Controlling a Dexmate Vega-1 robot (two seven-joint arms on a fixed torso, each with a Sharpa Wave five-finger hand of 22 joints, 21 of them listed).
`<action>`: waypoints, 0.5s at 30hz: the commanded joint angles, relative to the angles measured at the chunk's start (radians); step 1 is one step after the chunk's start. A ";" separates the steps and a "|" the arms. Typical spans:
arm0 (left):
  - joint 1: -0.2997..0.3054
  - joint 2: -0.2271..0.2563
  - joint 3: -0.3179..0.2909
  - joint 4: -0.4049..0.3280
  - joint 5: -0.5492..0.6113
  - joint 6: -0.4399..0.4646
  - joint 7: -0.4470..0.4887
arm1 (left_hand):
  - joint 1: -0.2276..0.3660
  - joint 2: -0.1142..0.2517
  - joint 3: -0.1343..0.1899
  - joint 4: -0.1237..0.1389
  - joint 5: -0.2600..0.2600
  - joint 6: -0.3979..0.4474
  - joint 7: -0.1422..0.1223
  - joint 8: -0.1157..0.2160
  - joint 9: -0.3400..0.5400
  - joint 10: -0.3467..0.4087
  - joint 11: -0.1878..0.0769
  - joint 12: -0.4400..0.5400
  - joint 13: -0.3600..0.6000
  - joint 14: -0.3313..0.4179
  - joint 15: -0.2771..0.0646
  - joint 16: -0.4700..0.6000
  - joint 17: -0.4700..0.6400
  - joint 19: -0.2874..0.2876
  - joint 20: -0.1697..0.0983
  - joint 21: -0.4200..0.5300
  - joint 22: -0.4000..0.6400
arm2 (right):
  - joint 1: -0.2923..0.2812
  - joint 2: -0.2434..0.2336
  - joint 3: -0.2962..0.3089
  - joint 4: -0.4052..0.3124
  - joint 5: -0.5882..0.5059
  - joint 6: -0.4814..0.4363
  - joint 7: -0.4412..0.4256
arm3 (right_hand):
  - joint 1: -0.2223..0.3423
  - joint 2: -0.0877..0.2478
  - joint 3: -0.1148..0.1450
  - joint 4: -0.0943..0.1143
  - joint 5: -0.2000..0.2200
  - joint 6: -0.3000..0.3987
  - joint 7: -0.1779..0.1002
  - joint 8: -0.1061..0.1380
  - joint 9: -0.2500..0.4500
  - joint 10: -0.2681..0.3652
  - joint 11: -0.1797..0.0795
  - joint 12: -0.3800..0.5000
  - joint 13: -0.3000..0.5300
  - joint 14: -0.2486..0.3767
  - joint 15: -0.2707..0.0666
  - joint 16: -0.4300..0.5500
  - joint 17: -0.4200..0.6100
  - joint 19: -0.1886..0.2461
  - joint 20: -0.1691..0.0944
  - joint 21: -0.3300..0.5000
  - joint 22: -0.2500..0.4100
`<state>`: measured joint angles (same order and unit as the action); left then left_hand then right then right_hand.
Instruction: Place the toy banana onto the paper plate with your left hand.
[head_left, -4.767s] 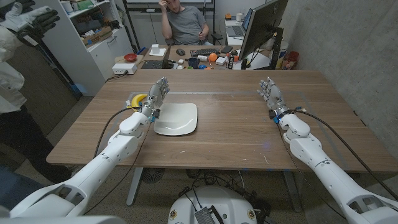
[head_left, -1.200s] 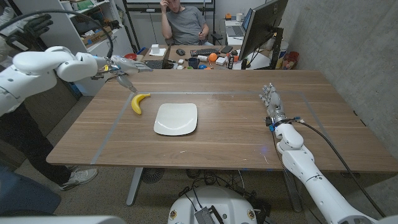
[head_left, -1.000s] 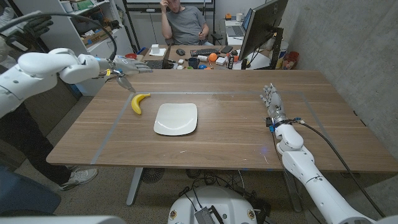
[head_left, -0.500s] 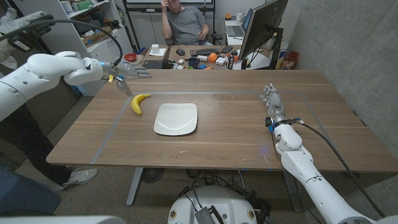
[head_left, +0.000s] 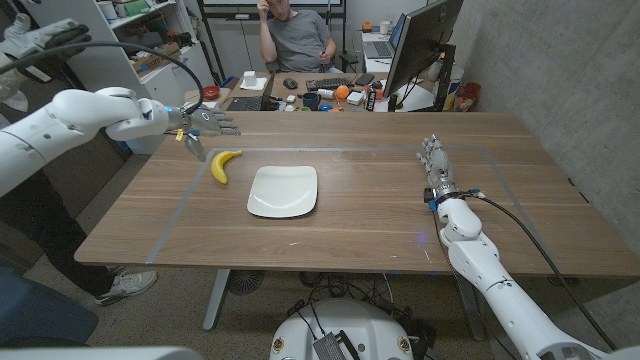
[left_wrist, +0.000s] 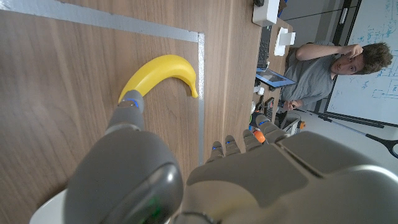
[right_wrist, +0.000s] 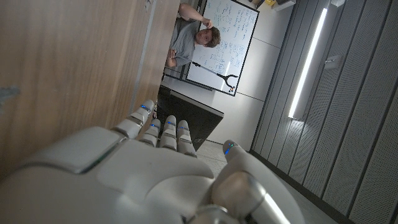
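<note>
the left hand (head_left: 205, 124) hangs in the air over the far left part of the wooden table (head_left: 380, 215), reaching in from the left, fingers spread and pointing right, thumb angled down toward the table. it holds nothing. in the left wrist view the same hand (left_wrist: 249, 180) shows from behind, its thumb tip overlapping the blunt end of the toy banana (left_wrist: 160, 76), though well above it.

the toy banana (head_left: 223, 163) lies flat on the wood just near of that hand, curved, yellow, beside a strip of grey tape (head_left: 390, 150) that marks out a rectangle on the tabletop. just right of the banana, apart from it, sits the white paper plate (head_left: 284, 190), bare.

well to the right, the right hand (head_left: 434, 163) hangs over the table's right side with fingers straight and close together, pointing to the far edge, gripping nothing. the right wrist view shows its back (right_wrist: 130, 174) next to the wood.

beyond the far edge a seated person (head_left: 295, 35) sits at a cluttered desk (head_left: 320, 95), with a dark monitor (head_left: 420, 45) to the right and white shelving (head_left: 150, 50) to the left.
</note>
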<state>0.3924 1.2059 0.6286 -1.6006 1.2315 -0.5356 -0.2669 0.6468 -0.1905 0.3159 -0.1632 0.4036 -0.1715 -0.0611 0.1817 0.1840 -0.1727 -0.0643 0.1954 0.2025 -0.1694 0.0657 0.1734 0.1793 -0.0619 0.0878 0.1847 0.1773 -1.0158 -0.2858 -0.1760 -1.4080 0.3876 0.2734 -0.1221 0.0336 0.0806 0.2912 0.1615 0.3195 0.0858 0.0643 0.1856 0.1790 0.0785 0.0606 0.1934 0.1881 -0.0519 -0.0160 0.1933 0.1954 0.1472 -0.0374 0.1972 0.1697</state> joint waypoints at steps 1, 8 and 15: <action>-0.031 -0.035 0.064 0.073 0.156 0.035 0.067 | 0.013 0.002 -0.005 0.000 0.011 -0.159 -0.007 0.007 0.005 -0.032 -0.001 0.007 0.005 -0.036 -0.002 0.005 0.002 -0.007 0.001 0.001 0.001 | 0.011 0.003 -0.003 0.014 -0.010 -0.002 -0.002 | -0.005 0.051 0.000 0.000 0.009 0.007 0.000 0.006 0.003 0.010 -0.001 0.005 0.005 -0.006 0.000 0.003 0.002 -0.003 -0.024 0.003 0.005; -0.068 -0.070 0.122 0.137 0.176 0.028 0.108 | 0.020 0.005 -0.015 0.000 0.022 -0.146 -0.003 0.013 0.005 -0.028 -0.002 0.011 0.006 -0.032 -0.006 0.008 0.002 0.000 -0.002 0.005 0.001 | 0.011 -0.002 -0.006 0.009 -0.024 -0.007 -0.010 | -0.005 0.051 0.000 0.000 0.009 0.007 0.001 0.006 0.003 0.010 -0.001 0.005 0.005 -0.006 0.001 0.003 0.002 -0.003 -0.024 0.003 0.005; -0.085 -0.090 0.177 0.172 0.235 0.060 0.156 | 0.027 0.008 -0.022 0.000 0.031 -0.139 -0.004 0.016 0.005 -0.022 -0.003 0.015 0.006 -0.028 -0.010 0.011 0.001 0.004 -0.001 0.008 0.001 | 0.004 -0.003 0.000 0.006 -0.020 -0.003 -0.012 | -0.005 0.050 -0.001 0.000 0.009 0.007 0.001 0.005 0.003 0.011 -0.001 0.006 0.005 -0.006 0.001 0.003 0.002 -0.003 -0.024 0.003 0.005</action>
<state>0.3348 1.1463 0.7278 -1.4860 1.3776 -0.5132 -0.1852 0.6625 -0.1826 0.3002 -0.1614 0.4286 -0.1715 -0.0610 0.1925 0.1839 -0.1727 -0.0643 0.2003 0.2075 -0.1742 0.0608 0.1778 0.1792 -0.0653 0.0841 0.1847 0.1773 -1.0068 -0.2844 -0.1792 -1.3982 0.3737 0.2707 -0.1273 0.0336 0.0806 0.2913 0.1615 0.3195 0.0857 0.0644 0.1856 0.1790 0.0785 0.0606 0.1934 0.1880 -0.0519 -0.0160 0.1933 0.1954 0.1473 -0.0374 0.1972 0.1697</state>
